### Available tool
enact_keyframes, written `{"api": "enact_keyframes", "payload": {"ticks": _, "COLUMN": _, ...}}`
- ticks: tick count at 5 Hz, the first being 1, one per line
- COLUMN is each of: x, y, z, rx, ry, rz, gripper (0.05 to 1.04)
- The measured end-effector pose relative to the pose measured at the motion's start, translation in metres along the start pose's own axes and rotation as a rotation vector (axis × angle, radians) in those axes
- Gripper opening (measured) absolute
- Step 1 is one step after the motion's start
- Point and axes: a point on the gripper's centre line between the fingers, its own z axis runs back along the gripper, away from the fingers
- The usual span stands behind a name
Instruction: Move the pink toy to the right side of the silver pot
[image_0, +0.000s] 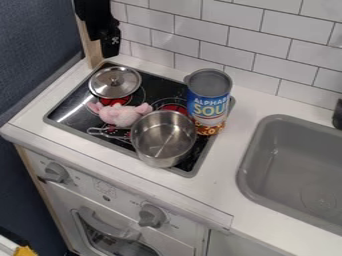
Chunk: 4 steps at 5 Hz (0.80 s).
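Below the tool (110, 49), well apart, the pink toy (120, 114).

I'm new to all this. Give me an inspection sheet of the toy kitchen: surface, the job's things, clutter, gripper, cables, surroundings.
Surface: white counter with a black stove top set into it
Pink toy: on the stove top, left of the pot as the camera sees it; not yet on the right side
Silver pot: upright, uncovered, handle pointing left
Clutter: metal lid behind the toy; soup can standing behind and right of the pot
Gripper: at the upper left, apart from toy and pot
Cables: nothing seen
Surroundings: white tiled wall behind, grey sink at right, oven knobs in front
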Motion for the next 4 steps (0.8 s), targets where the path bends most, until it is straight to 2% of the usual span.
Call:
{"api": "enact_keyframes", "payload": {"ticks": 1, "x": 0.001, "y": 0.006, "z": -0.018, "rx": 0.038, "ry": -0.030, "rz": -0.012, "gripper": 1.001}}
{"api": "enact_keyframes", "payload": {"ticks": 2, "x": 0.002, "y": 0.022, "z": -0.024, "rx": 0.088, "ry": -0.066, "rz": -0.087, "gripper": 1.001}}
{"api": "enact_keyframes", "payload": {"ticks": 3, "x": -0.002, "y": 0.043, "z": -0.018, "rx": 0.085, "ry": -0.066, "rz": -0.238, "gripper": 1.001}}
{"api": "enact_keyframes", "payload": {"ticks": 4, "x": 0.009, "y": 0.055, "z": -0.012, "rx": 0.072, "ry": -0.047, "rz": -0.392, "gripper": 1.001}}
